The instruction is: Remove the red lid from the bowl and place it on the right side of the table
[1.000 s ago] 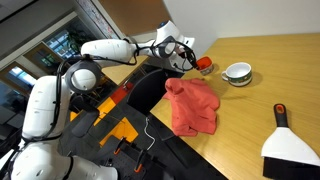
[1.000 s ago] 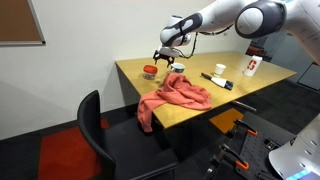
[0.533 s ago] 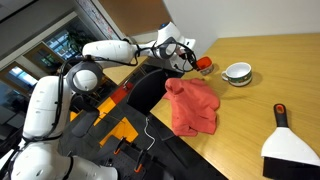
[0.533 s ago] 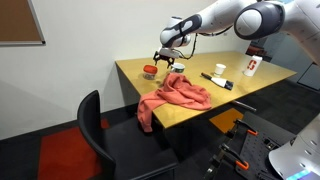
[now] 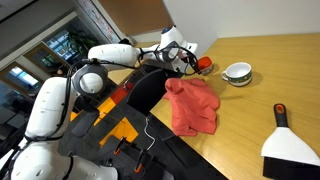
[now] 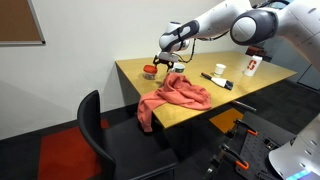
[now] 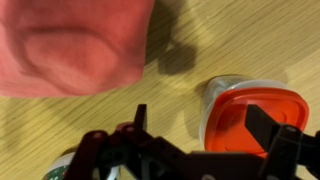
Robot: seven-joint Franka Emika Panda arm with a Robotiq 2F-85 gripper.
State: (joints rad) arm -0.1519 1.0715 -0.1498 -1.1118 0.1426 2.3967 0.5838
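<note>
Hanging wide open and holding nothing, the gripper point(image 7: 196, 114) is only partly over the red lid point(image 7: 232, 125). The lid lies below the finger on the right of the wrist view, with no clear contact. It is orange-red, a rounded square with a raised rim, seated on a pale bowl point(image 7: 220, 86) on the wooden table point(image 7: 250, 40), near a red cloth point(image 7: 70, 40). That finger and the frame edge hide the lid's lower part. In both exterior views it is only a small red blur.

The wooden surface point(image 5: 272, 55) carries a crumpled red cloth point(image 5: 192, 105). Just beyond the cloth sit a red-lidded container point(image 5: 204, 65) and a small bowl point(image 5: 237, 73).
</note>
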